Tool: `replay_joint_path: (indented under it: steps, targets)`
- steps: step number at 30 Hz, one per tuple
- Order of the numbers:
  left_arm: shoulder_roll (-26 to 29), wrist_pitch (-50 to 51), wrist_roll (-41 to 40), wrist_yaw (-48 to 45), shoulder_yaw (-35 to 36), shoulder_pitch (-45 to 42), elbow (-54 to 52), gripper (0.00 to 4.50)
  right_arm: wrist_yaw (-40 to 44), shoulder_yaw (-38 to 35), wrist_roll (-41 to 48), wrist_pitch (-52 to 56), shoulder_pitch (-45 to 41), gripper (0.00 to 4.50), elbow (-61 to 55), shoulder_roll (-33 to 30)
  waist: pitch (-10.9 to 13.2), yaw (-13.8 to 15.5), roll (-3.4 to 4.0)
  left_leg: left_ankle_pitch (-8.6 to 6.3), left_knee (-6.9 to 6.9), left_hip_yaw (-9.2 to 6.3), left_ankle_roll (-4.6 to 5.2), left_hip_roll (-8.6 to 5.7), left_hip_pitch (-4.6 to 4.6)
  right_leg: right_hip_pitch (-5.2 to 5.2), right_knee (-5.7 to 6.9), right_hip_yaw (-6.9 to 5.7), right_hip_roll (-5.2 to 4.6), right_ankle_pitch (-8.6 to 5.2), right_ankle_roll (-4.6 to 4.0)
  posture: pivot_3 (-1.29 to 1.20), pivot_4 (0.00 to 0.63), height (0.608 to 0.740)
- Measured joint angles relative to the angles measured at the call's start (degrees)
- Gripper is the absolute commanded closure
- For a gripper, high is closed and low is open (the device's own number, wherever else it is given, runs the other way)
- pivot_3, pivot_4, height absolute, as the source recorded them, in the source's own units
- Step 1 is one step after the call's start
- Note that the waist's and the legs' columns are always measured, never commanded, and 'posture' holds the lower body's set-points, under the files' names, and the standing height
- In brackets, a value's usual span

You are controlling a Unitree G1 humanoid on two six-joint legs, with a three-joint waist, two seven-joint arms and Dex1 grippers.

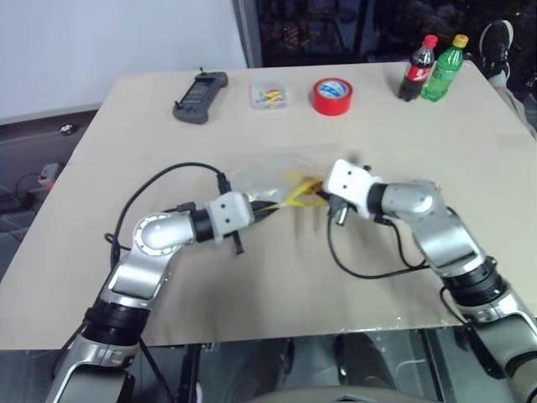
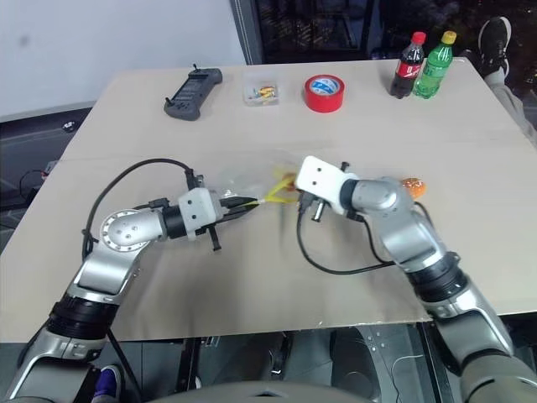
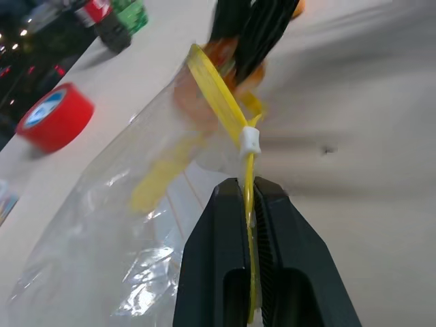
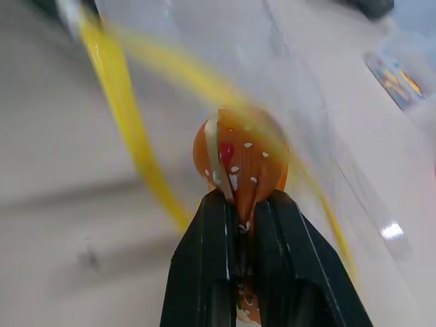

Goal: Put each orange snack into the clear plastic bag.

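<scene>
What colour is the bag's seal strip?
Yellow seal strip on the clear plastic bag; left wrist view shows it best.

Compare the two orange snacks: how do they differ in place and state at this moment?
One orange snack is pinched by its wrapper in the right gripper, held up at the mouth of the clear plastic bag. The other orange snack lies free on the table, beyond the right arm, with no gripper on it. The first is right at the bag's yellow seal strip; the second is well apart from the bag. Both look orange and glossy.

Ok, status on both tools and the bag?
Left tool shut on clear bag's yellow seal. Right tool shut on orange snack, at bag mouth. Second snack on table.
</scene>
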Motion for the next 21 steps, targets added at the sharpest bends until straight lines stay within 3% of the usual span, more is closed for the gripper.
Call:
replay_joint_path:
  steps: [7, 11, 14, 21]
  targets:
    - [-0.7, 0.3, -0.6, -0.8, -0.8, 0.3, -1.4, 4.50, -15.3, -0.7, -3.2, -1.5, -0.1, 4.41, 11.4, 12.6, 0.0, 0.0, -0.03, 0.01, 0.01, 0.03, -0.01, -0.02, 0.01, -0.02, 0.03, 0.02, 0.12, 0.06, -0.08, 0.00, 0.150, 0.740]
    - [-0.7, 2.5, -0.6, 0.4, -0.6, 0.9, -1.6, 4.50, -20.9, -1.6, -5.6, -3.4, -1.5, 2.73, 18.4, 13.4, 0.0, 0.0, -0.03, 0.01, 0.01, 0.03, -0.01, -0.02, 0.02, -0.03, 0.04, 0.02, 0.14, 0.07, -0.09, 0.00, 0.150, 0.740]
    - [-1.0, 5.9, -0.4, 3.3, 0.5, 0.8, -1.6, 4.50, -20.4, -3.1, -4.8, -3.3, -1.3, 1.35, 17.4, 13.1, 0.0, -0.1, -0.03, 0.01, 0.00, 0.03, -0.01, -0.02, 0.01, -0.06, 0.04, 0.05, 0.14, 0.07, -0.09, 0.00, 0.150, 0.740]
    - [-3.9, 11.3, 2.5, 10.5, 0.8, -1.7, -0.7, 4.50, -9.9, -6.8, 5.8, 3.0, 5.8, 1.35, -0.5, 8.6, 0.0, 0.1, -0.05, 0.00, 0.00, 0.01, 0.00, -0.03, -0.03, -0.05, 0.03, 0.02, 0.12, 0.07, -0.08, 0.00, 0.150, 0.740]
